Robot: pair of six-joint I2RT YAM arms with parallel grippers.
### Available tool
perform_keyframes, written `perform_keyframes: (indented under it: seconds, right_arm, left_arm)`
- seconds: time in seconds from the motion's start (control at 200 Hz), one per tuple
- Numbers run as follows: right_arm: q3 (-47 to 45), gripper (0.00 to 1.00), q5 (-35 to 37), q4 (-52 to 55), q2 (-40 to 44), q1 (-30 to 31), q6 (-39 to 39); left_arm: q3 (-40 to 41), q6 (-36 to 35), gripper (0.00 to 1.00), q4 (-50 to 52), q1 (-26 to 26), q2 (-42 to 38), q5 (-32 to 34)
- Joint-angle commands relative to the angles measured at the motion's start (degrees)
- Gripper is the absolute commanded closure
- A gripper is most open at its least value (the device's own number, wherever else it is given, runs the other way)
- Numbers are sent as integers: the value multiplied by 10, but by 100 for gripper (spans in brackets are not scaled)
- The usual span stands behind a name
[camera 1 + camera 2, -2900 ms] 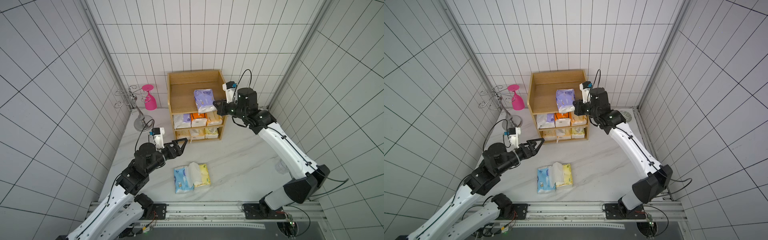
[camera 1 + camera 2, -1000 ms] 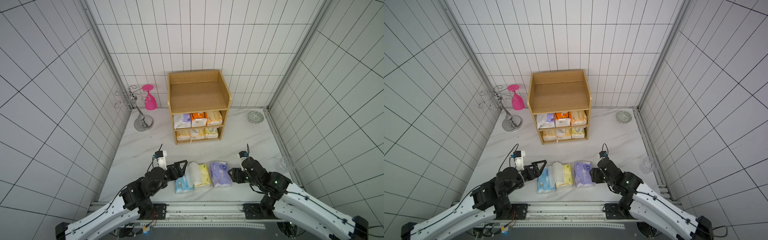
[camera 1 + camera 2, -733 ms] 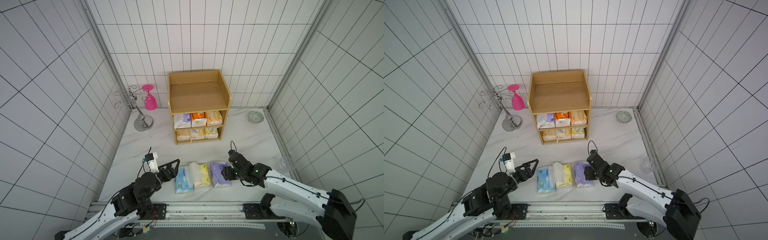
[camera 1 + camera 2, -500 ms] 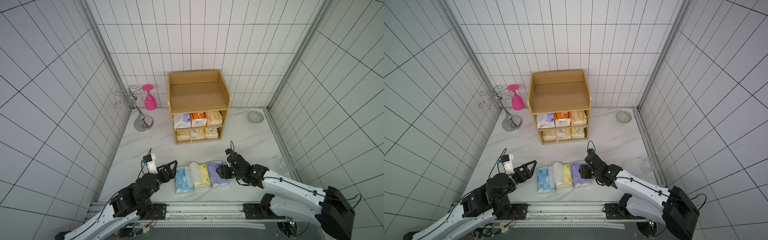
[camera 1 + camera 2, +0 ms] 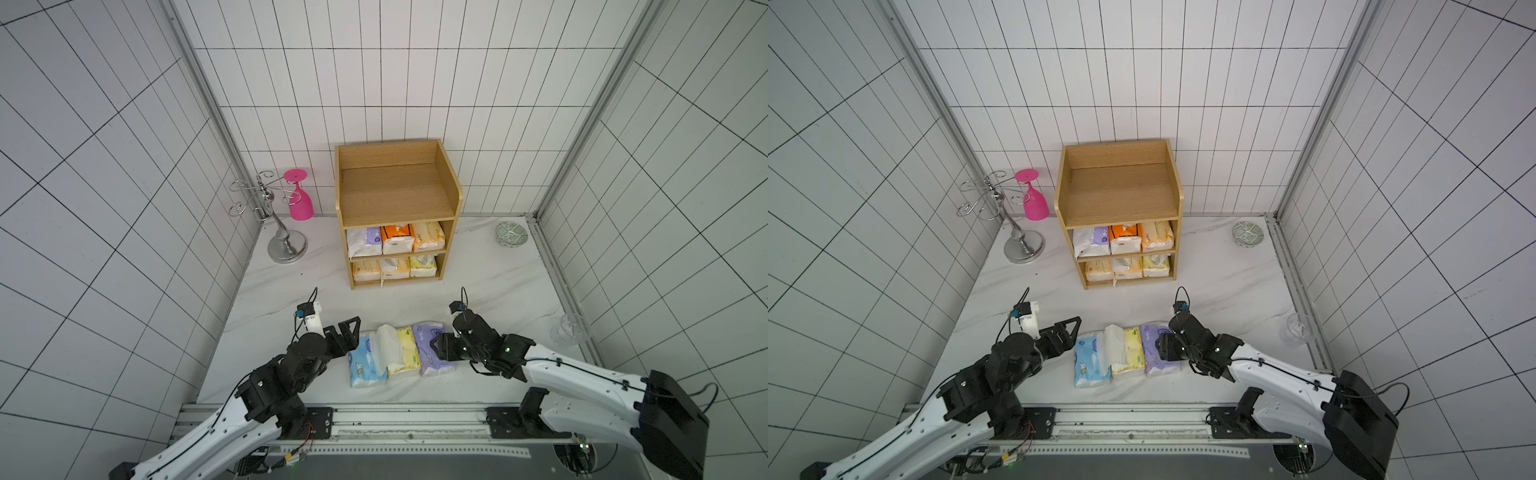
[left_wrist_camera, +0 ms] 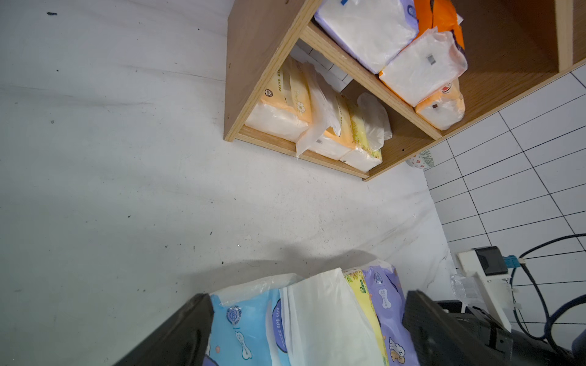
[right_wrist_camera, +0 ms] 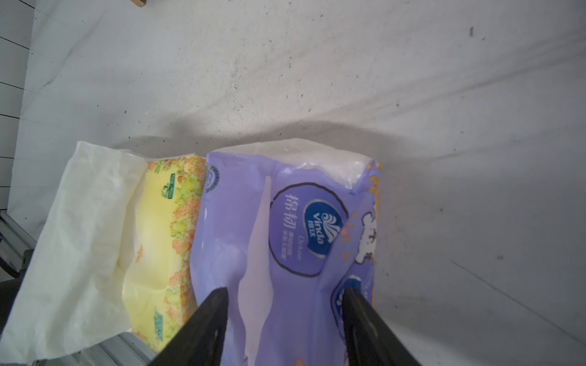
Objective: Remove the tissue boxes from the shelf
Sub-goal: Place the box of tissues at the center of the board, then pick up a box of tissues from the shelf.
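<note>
The light-wood shelf [image 5: 397, 195] stands at the back; its top tier is bare, and three tissue boxes sit on the middle tier [image 5: 395, 237] and three on the bottom tier [image 5: 394, 267]. On the table near the front lie a light blue tissue box [image 5: 362, 365], a yellow one [image 5: 405, 351] with white tissue sticking out, and a purple one [image 5: 430, 353], side by side. My right gripper [image 7: 285, 294] is part open at the near end of the purple box [image 7: 285, 221], which rests on the table. My left gripper [image 6: 307, 298] stands open just left of the blue box [image 6: 244, 329].
A silver wire cup rack [image 5: 266, 203] with a pink glass [image 5: 300, 199] stands left of the shelf. A small patterned bowl [image 5: 511, 233] sits at the back right. A clear glass [image 5: 570, 334] stands by the right wall. A metal rail [image 5: 395, 415] runs along the front edge.
The right gripper brought the purple box from the shelf's top tier to the table, then slid it left against the yellow box. The left arm drew back to the blue box's left side.
</note>
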State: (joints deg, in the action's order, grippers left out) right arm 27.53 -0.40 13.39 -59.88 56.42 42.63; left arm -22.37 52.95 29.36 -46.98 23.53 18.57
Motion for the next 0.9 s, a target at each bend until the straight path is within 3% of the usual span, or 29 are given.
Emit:
perform_keyframes:
  seconds: [0.0,0.15,0.355,0.465,0.63,0.895]
  right_arm:
    - [34,37,64,54,48,7,-5]
    - [78,35,91,63,100,4,-19]
    - [181,35,69,43,45,-48,-30]
    - [221,35,21,-24,4,-102,-4]
    - [269,36,18,-97,-52,-157,29]
    - [304,35,-12,-168,-136,-211,77]
  left_arm:
    - [-10,-30,2,-45,38,20,-46]
    - [-19,-54,2,-91,131,61,-143]
    - [-48,-70,2,-123,230,120,-247]
    - [-67,-74,2,-139,236,150,-265]
    - [-82,-71,2,-147,236,180,-279]
    - [-58,-61,2,-151,236,168,-316]
